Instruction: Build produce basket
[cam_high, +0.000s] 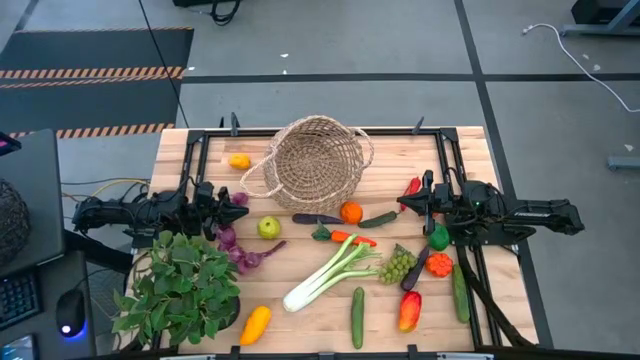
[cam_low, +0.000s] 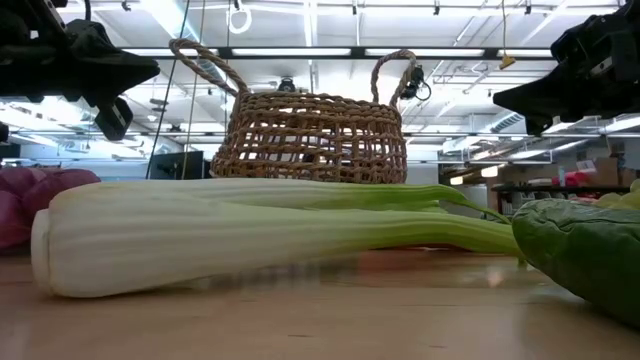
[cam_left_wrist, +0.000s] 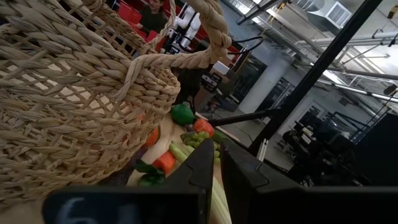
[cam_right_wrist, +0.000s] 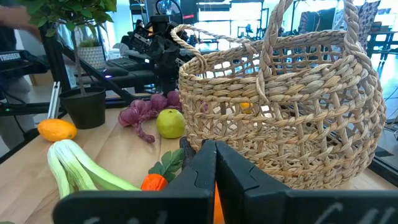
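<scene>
Straw basket (cam_high: 315, 152), produce (cam_high: 335, 272) around, potted plant (cam_high: 185, 285)

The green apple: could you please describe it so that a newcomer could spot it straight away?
Start at the big woven basket at the table's far middle. Just in front of its left side lies the green apple, beside the purple string. It is the only round, yellow-green fruit there.

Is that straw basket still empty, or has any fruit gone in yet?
Empty. From above, the basket shows only its woven bottom, and the produce all lies on the table around it.
</scene>
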